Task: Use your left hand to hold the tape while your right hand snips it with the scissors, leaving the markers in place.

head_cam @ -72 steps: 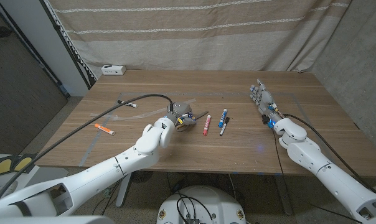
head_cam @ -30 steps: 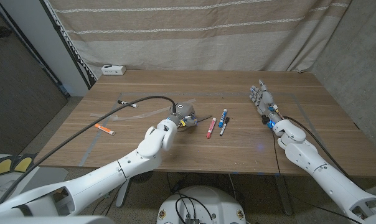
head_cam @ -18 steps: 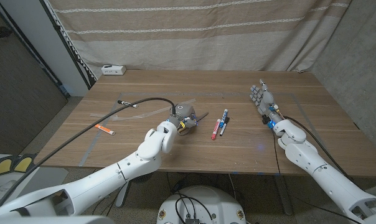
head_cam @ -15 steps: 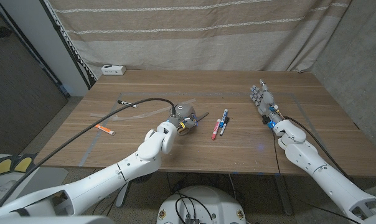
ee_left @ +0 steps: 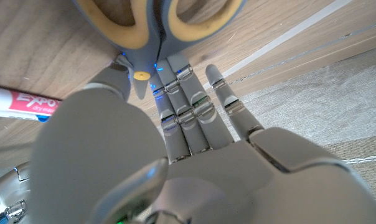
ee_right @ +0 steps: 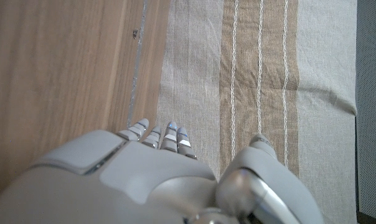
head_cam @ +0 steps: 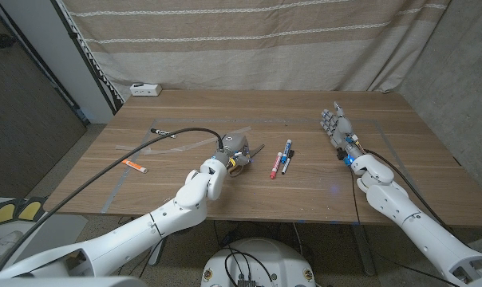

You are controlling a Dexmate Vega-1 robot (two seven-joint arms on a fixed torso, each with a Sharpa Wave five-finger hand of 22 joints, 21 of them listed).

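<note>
My left hand [head_cam: 233, 151] lies over the handles of the scissors [head_cam: 253, 150] near the table's middle. In the left wrist view its fingers [ee_left: 182, 99] are stretched out straight, and their tips touch the grey handles with yellow lining [ee_left: 157, 22] and most likely grip them. A red marker [head_cam: 273, 167] [ee_left: 20, 104], a black marker [head_cam: 284, 165] and a blue marker [head_cam: 288, 150] lie just right of the scissors. My right hand [head_cam: 337, 130] [ee_right: 144, 180] stands at the right of the table, fingers apart and holding nothing. I cannot make out a tape roll.
An orange marker [head_cam: 134, 166] and a black pen [head_cam: 163, 132] lie on the left half of the wooden table [head_cam: 225, 112]. A white box [head_cam: 145, 89] sits at the far left corner. A striped curtain [head_cam: 249, 40] hangs behind.
My left hand has slid right and slightly back over the scissors, carrying them along. The red marker has been pushed right, closer to the blue and black ones. The right hand has not moved.
</note>
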